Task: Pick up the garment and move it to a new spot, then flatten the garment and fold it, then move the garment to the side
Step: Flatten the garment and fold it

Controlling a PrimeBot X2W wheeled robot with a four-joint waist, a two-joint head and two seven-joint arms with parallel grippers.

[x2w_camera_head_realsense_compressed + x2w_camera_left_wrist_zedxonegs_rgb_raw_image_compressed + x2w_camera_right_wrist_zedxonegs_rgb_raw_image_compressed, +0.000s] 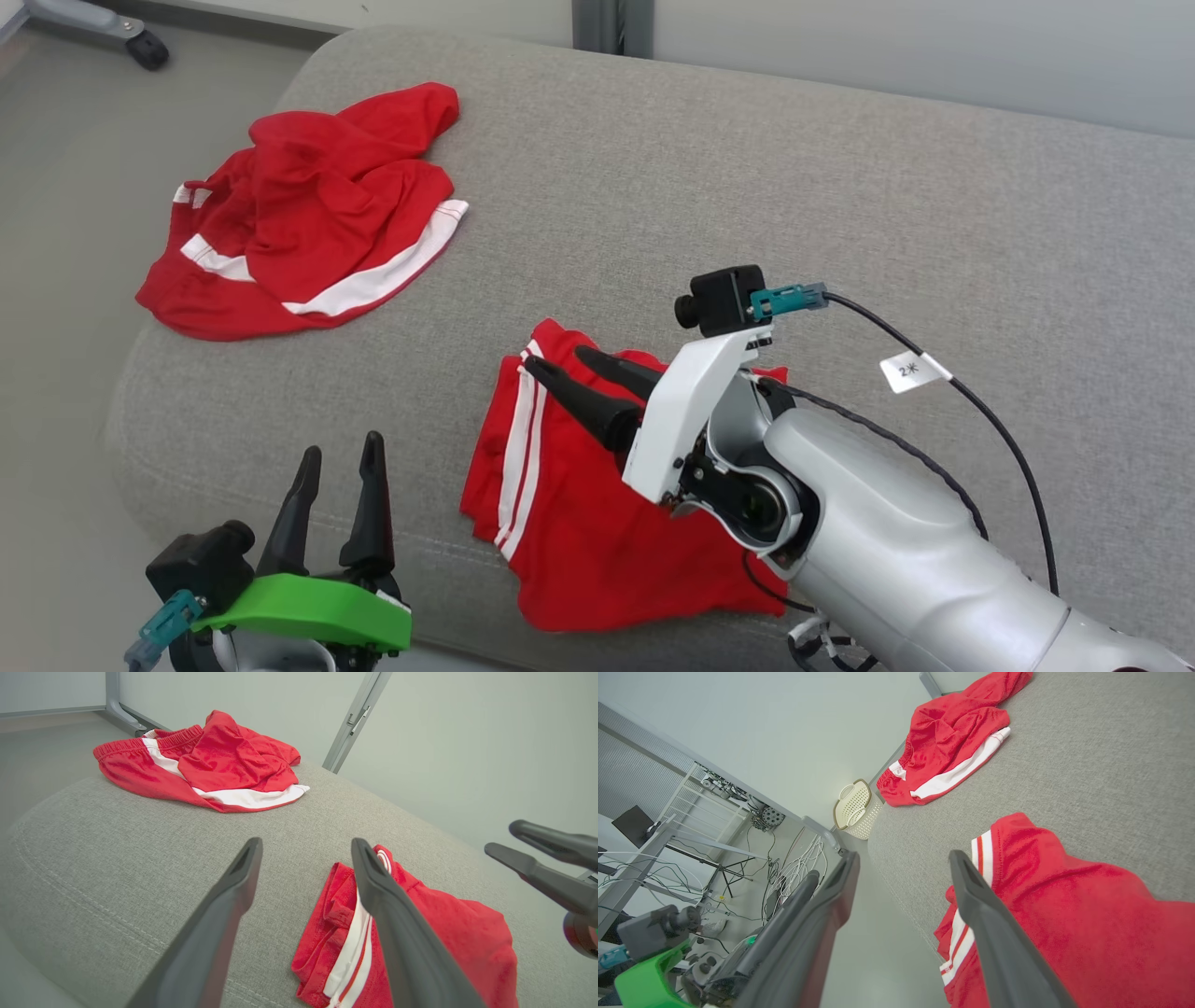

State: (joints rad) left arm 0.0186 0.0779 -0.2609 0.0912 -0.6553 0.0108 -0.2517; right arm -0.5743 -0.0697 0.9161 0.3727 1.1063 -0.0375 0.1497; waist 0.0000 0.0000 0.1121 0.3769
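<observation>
A folded red garment (579, 523) with white side stripes lies flat near the front edge of the grey cushion (747, 205). It also appears in the left wrist view (448, 933) and the right wrist view (1087, 924). My right gripper (554, 359) hovers over the garment's far left corner, open and holding nothing; its fingers stand apart (903, 855). My left gripper (343, 446) is open at the cushion's front left, to the left of the garment, with nothing between its fingers (306, 842). The right gripper (501, 837) is also in the left wrist view, at the right edge.
A second red garment (308, 215), crumpled, with white bands, lies at the cushion's far left corner (219, 760). The cushion's rounded edge drops to the floor on the left. A white laundry basket (857, 807) stands on the floor beyond it. A metal post (607, 23) rises behind the cushion.
</observation>
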